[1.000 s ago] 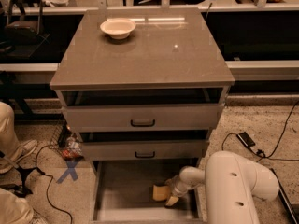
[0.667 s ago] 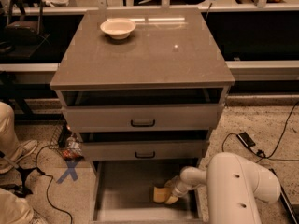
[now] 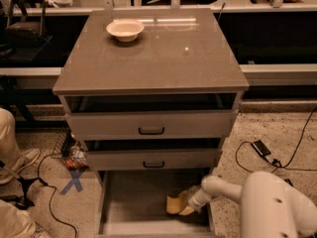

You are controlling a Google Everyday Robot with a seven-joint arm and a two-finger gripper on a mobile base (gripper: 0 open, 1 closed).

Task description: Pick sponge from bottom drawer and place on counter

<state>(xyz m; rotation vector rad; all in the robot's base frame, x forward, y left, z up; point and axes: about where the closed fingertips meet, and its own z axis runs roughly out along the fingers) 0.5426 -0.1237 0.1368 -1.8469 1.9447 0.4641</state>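
The gripper (image 3: 189, 204) reaches in low from the front right, under the two overhanging upper drawers, and touches the sponge (image 3: 174, 206) by the right rail of the bottom drawer (image 3: 129, 207). Whether it has hold, I cannot tell. The counter (image 3: 163, 58) waits above.

Glossy grey-brown counter (image 3: 163, 63) catches the light, smooth cream bowl (image 3: 125, 29) near its far left corner, and down in the matt grey bottom drawer (image 3: 133, 207) the smooth white gripper (image 3: 188, 204) sits right at the soft-looking pale-yellow sponge (image 3: 173, 206).
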